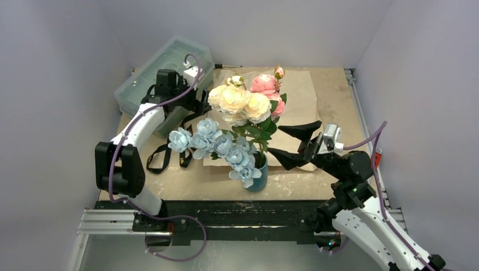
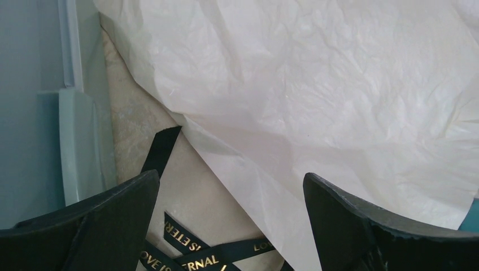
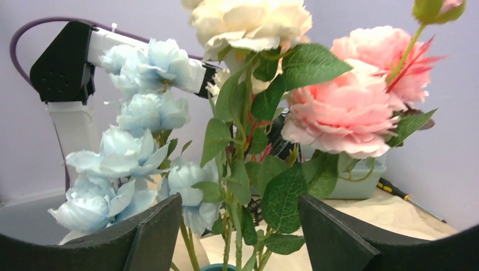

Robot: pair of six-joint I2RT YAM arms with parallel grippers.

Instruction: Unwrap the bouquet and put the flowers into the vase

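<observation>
Wide view: a mottled, scuffed table (image 1: 308, 183), with crinkled tan kraft paper (image 1: 305, 99) spread flat at the back. Rear left sits a boxy, translucent grey-green toolbox (image 1: 152, 70). The flowers (image 1: 234, 101) stand upright: ruffled cream roses on top, pink peonies behind, pale blue clusters spilling left over glossy green leaves. Stems are down in the small teal vase (image 1: 261, 180) at the near edge. Right gripper (image 1: 275, 140) is spread wide beside the stems, gripping nothing. Left gripper (image 2: 231, 180) gapes over paper and black gold-lettered ribbon (image 2: 192, 259).

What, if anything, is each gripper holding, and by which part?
Nothing. The left gripper and right gripper both stand open; the flowers sit in the vase, ungripped.
</observation>
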